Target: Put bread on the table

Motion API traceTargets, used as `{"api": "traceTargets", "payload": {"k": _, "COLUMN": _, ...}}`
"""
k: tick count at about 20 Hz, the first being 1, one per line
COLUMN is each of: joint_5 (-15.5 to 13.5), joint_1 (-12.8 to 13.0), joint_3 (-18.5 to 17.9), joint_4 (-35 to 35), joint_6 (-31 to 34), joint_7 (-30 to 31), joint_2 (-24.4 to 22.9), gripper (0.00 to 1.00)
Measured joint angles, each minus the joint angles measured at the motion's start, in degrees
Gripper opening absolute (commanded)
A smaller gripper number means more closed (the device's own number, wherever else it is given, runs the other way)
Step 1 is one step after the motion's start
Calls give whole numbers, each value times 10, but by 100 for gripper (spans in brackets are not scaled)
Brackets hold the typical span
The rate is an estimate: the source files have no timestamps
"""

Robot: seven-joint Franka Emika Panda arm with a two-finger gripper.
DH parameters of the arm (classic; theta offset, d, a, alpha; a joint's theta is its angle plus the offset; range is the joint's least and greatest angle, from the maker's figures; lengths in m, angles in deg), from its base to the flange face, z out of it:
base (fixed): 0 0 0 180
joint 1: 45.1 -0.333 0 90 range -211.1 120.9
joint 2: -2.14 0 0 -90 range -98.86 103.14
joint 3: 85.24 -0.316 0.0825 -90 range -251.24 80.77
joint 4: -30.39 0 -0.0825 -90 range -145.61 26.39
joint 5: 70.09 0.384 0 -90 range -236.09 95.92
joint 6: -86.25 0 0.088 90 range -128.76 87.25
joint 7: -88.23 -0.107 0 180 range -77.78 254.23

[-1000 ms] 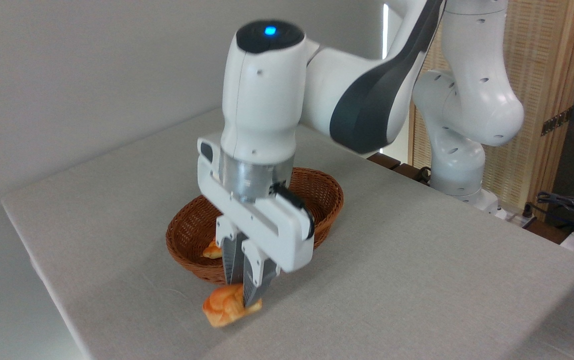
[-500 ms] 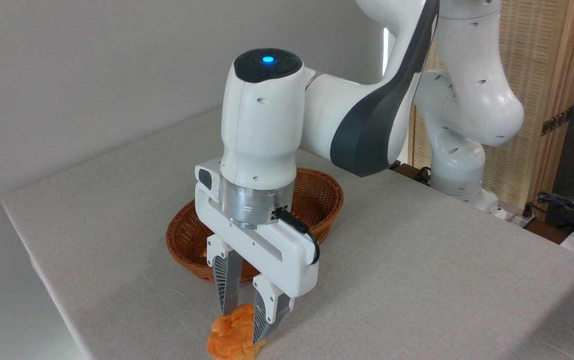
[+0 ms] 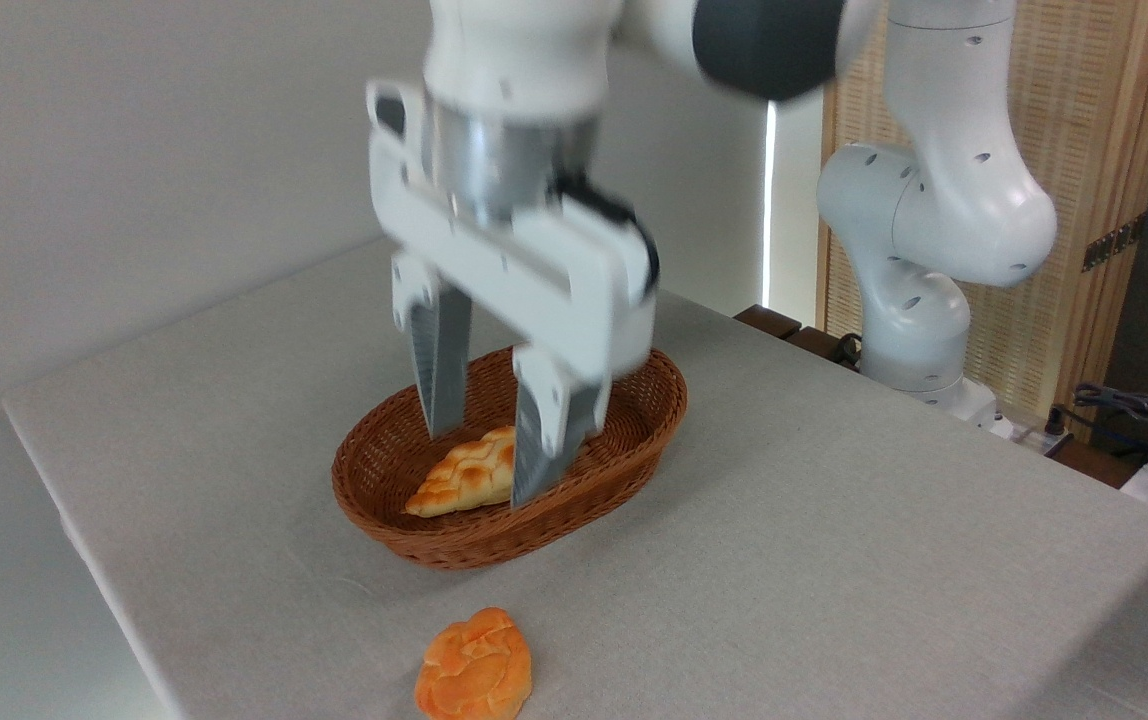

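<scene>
Single fixed camera, raised, close, angled down across table (image 3: 834, 560) corner

the basket (image 3: 624, 440) sits on the table (image 3: 834, 560); a loaf (image 3: 464, 475) lies in the basket, the bread (image 3: 474, 668) before it, the gripper (image 3: 486, 462) above it.

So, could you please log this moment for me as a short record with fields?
bread: lying on the table, near its front edge, clear of the basket
gripper: open, empty, raised above the basket
basket: brown wicker, on the table
braided loaf: inside the basket
task state: bread placed
</scene>
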Motion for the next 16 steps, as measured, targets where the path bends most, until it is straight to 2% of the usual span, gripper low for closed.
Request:
{"api": "traceTargets", "payload": {"k": 2, "joint_5": 13, "joint_1": -19, "joint_3": 47, "joint_4": 28, "joint_6": 45, "joint_7": 30, "joint_2": -11, "gripper": 100}}
{"api": "traceTargets", "payload": {"k": 4, "joint_5": 55, "joint_1": -38, "joint_3": 108, "joint_4": 34, "joint_6": 58, "joint_7": 58, "joint_2": -21, "gripper": 100}}
{"api": "traceTargets", "payload": {"k": 7, "joint_5": 94, "joint_1": -41, "joint_3": 161, "joint_4": 33, "joint_6": 67, "joint_7": 108, "joint_2": -22, "gripper": 100}}
{"api": "traceTargets", "payload": {"k": 10, "joint_5": 123, "joint_1": -30, "joint_3": 164, "joint_4": 33, "joint_6": 68, "joint_7": 115, "joint_2": -15, "gripper": 100}}
{"api": "traceTargets", "payload": {"k": 13, "joint_5": 124, "joint_1": -8, "joint_3": 140, "joint_4": 33, "joint_6": 68, "joint_7": 115, "joint_2": -10, "gripper": 100}}
{"api": "traceTargets", "payload": {"k": 16, "joint_5": 125, "joint_1": 0, "joint_3": 135, "joint_4": 33, "joint_6": 68, "joint_7": 121, "joint_2": -7, "gripper": 100}}
